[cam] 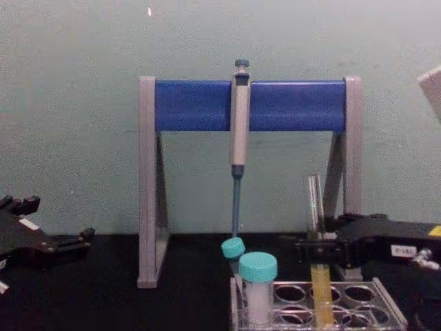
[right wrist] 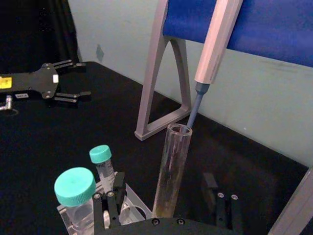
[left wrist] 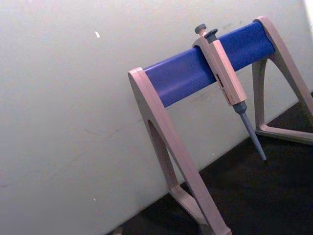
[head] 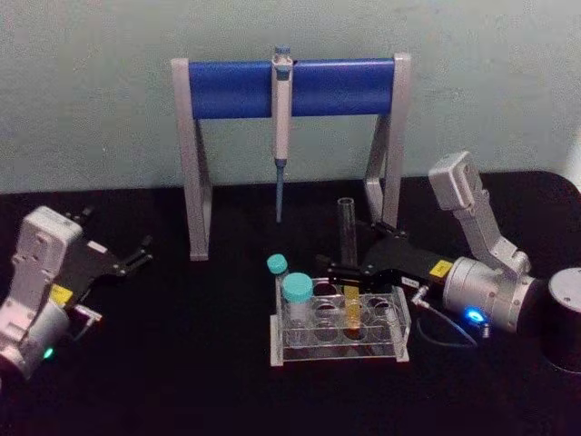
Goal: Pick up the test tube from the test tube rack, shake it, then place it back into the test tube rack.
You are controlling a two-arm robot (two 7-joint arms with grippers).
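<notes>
My R gripper (head: 346,269) spread, fingers straddling test tube (head: 347,227), no grip yet. Tube upright, axis vertical, mid test tube rack (head: 338,356), worktop (head: 182,363) front-centre. L gripper (right wrist: 77,79) parked open by left edge, farther off.

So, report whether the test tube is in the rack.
In: the test tube stands upright, its yellow bottom inside the test tube rack.

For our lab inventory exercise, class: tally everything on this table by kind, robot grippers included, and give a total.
Test tube: 1
Teal-capped vials: 2
Test tube rack: 1
Pipette: 1
Pipette stand: 1
Grippers: 2 (left gripper parked at the left, open; right gripper open around the test tube)
Total: 8
</notes>
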